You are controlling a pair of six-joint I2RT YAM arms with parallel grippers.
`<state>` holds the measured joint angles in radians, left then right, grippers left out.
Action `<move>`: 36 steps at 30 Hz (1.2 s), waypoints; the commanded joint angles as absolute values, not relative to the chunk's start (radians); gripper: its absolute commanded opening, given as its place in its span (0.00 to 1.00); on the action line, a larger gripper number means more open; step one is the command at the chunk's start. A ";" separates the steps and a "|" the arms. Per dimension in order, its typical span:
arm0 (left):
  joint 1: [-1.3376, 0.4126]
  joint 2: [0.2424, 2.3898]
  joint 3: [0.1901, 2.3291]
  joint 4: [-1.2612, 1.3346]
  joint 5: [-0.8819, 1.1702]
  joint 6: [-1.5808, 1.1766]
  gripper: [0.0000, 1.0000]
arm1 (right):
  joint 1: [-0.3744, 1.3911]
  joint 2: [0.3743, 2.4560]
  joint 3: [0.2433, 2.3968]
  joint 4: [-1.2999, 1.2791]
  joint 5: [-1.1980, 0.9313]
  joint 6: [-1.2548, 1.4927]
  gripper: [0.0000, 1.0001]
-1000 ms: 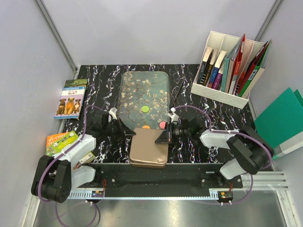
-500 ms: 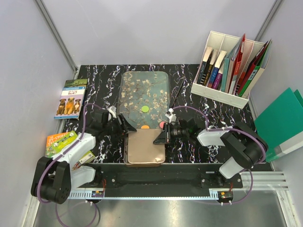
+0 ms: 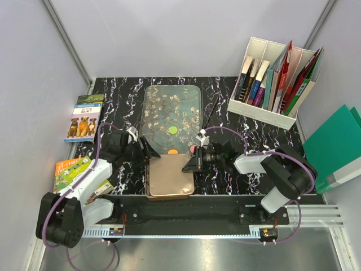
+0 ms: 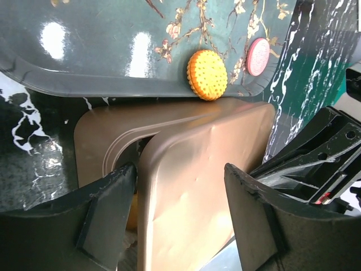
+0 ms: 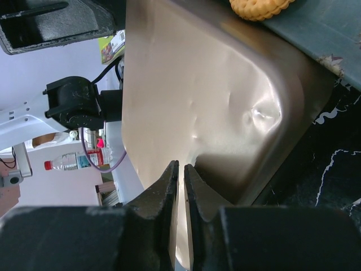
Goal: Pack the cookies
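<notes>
With the right end effector [image 5: 181, 167] pinching the lid [image 3: 171, 173] by its rim at lower centre and the left end effector [image 4: 179, 172] spread astride it, the lid could seat crooked on the tin [image 4: 93, 148], shutting out the orange cookie [image 4: 207, 74] and pink cookie [image 4: 259, 56] on the tray [image 4: 84, 72].

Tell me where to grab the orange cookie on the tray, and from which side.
Pinch the orange cookie across its rim, straight down from above. It lies face-up on the tray by the near lip, and the gold lid sits just beyond that lip, likely blocking a low approach from the near side. The open left gripper is closest.
</notes>
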<state>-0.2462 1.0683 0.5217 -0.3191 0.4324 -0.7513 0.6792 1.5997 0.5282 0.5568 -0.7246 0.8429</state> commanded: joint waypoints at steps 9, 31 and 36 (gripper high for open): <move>-0.239 1.032 0.618 -0.420 0.374 -0.661 0.65 | 0.698 1.621 0.560 0.548 -0.724 0.842 0.16; -0.235 0.928 0.701 -0.646 0.084 -0.615 0.56 | 0.709 1.457 0.660 0.300 -0.609 0.761 0.17; -0.235 0.922 0.680 -0.647 0.061 -0.650 0.47 | 0.710 1.344 0.706 0.128 -0.514 0.680 0.17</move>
<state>-0.2401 0.9314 0.6704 -0.6468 0.1165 -0.6323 0.7006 1.4410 0.6422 0.2794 -0.6125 0.7673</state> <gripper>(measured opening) 0.499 0.167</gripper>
